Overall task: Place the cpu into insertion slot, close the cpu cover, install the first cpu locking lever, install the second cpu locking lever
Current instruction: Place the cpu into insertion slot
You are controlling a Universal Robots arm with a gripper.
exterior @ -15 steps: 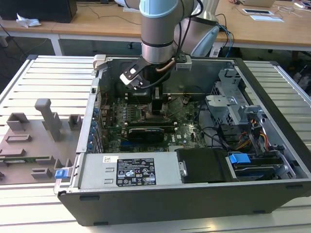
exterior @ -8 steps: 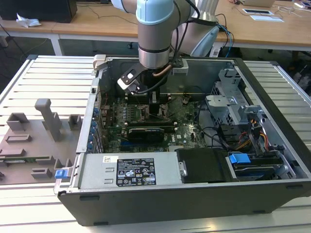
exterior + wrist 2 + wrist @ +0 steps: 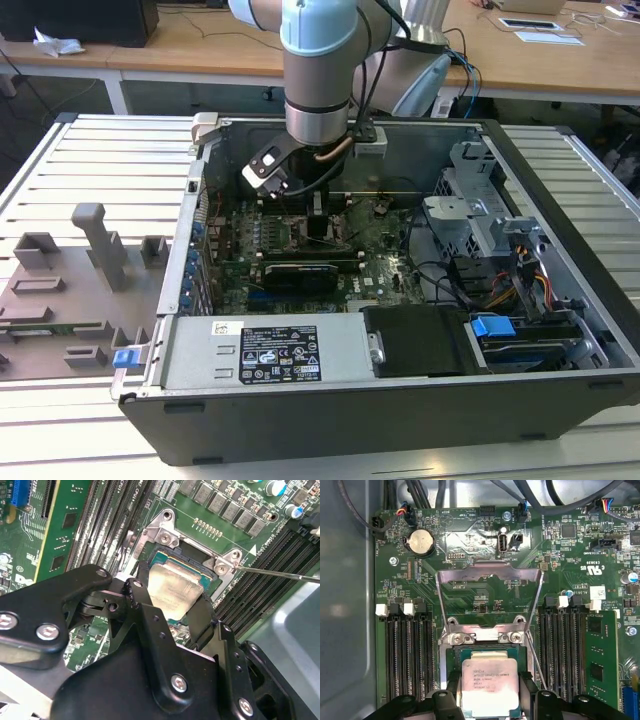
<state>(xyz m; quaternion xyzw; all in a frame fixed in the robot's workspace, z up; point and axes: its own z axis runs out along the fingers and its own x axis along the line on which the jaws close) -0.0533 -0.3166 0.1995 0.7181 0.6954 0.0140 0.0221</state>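
Claw [image 3: 490,679] clamped on cpu [image 3: 490,692] at insertion slot [image 3: 482,652]; cpu cover [image 3: 490,569] flipped open.

I am reaching down into the computer case [image 3: 330,420], which is lying open on the table [image 3: 90,150]; a tray of fixtures [image 3: 60,310] is sitting beside it on the exterior view's left, and the drive bays [image 3: 480,215] are occupying the case's end on the exterior view's right. My gripper [image 3: 490,675] is hanging over the circuit board [image 3: 395,580] inside, its fingers [image 3: 142,602] pressing against two opposite edges of the cpu [image 3: 491,689]. The cpu is sitting within the rim of the insertion slot [image 3: 485,653]; whether it is fully seated I cannot tell. The cpu cover [image 3: 490,572] is standing open, raised off the slot from one edge. Memory slots [image 3: 410,650] are running along both flanks of the slot.
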